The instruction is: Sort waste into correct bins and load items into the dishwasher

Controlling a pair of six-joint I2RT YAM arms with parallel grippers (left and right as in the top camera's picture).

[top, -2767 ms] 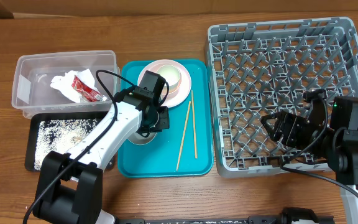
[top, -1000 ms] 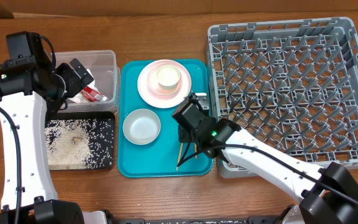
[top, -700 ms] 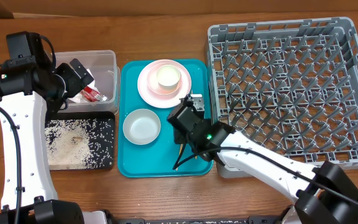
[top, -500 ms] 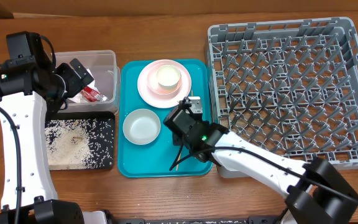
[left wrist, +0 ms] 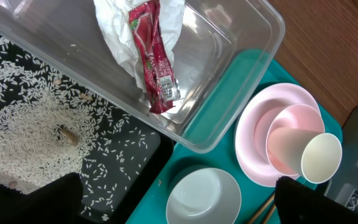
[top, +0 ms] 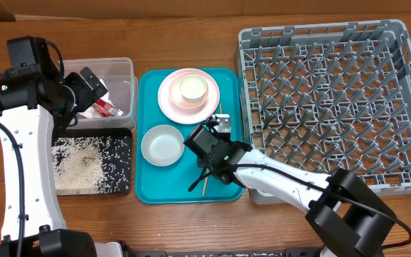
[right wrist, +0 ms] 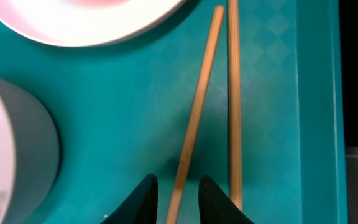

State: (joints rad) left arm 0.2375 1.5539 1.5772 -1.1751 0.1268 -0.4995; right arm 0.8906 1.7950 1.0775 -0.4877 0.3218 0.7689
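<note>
- Teal tray sat mid-worktop, with the two bins on its left and the grey dish rack on its right.
- The right hand was low over the teal tray near its right edge. Its fingers were narrow and straddled one of the chopsticks. A sliver of tray showed on each side of the stick, so no grip could be seen.
- Both chopsticks lay flat on the tray, converging toward the pink plate. The straddled one slanted, and the other lay straight just beside it.
- The left hand hung above the clear tub, fingers spread wide and holding nothing.
- Inside the tub lay the crumpled napkin, with the red-and-white sauce packet on top of it.
- The black tray sat against the tub's near side, with rice grains scattered across it.
- On the pink plate stood a bowl with the cup in it.
- The second bowl sat on the teal tray just left of the right hand.
</note>
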